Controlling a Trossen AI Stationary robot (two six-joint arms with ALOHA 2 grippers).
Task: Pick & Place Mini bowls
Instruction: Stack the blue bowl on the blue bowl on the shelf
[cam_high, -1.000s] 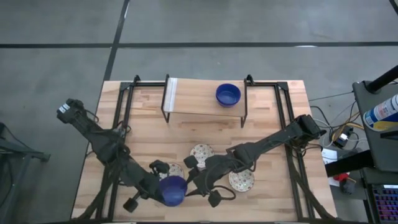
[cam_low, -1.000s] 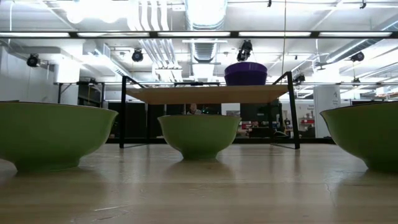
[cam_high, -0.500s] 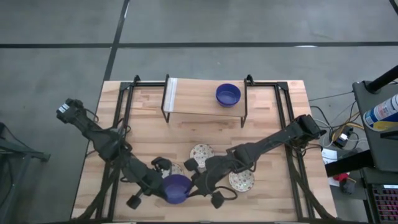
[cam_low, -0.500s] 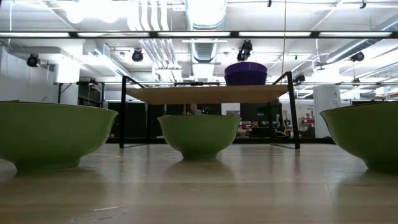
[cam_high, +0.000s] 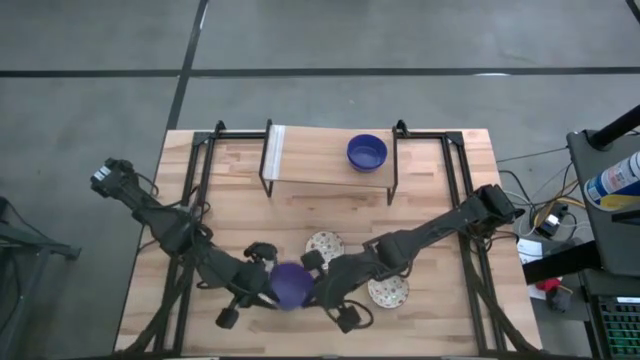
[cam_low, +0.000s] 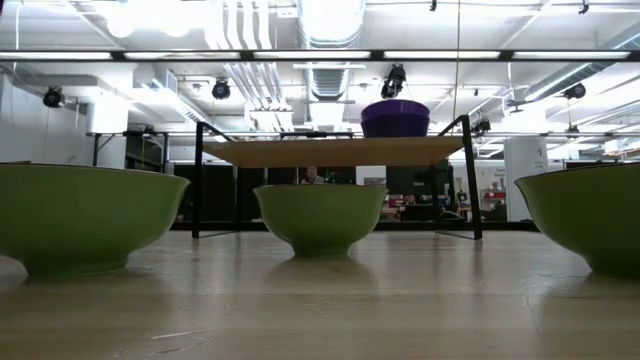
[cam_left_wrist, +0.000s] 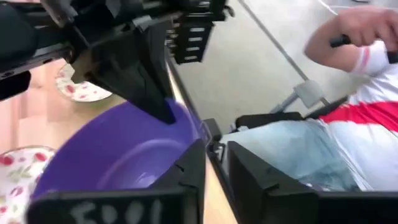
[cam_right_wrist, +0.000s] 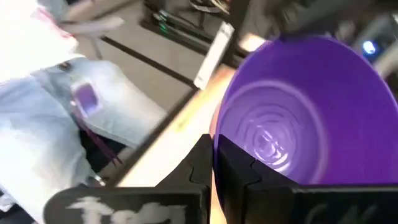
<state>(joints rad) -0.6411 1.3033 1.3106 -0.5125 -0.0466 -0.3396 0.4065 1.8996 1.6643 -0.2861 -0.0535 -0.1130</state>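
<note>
Both tools meet at one glossy blue bowl (cam_high: 290, 285), low centre of the high view. Right tool (cam_high: 312, 293) is pinched shut on its thin rim; left tool (cam_high: 262, 280) touches the opposite rim, though whether its fingers have loosened I cannot tell. A second blue bowl (cam_high: 367, 152) sits on the wooden shelf (cam_high: 320, 168), upper centre. Two cream, red-speckled bowls (cam_high: 323, 243) (cam_high: 390, 291) show clearly on the planked worktop (cam_high: 240, 215); a third may hide beneath the left arm.

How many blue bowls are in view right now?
2. One blue bowl sits on the raised shelf at the far side; the other blue bowl is near the front edge between both tools. More could be hidden under the arms.
</note>
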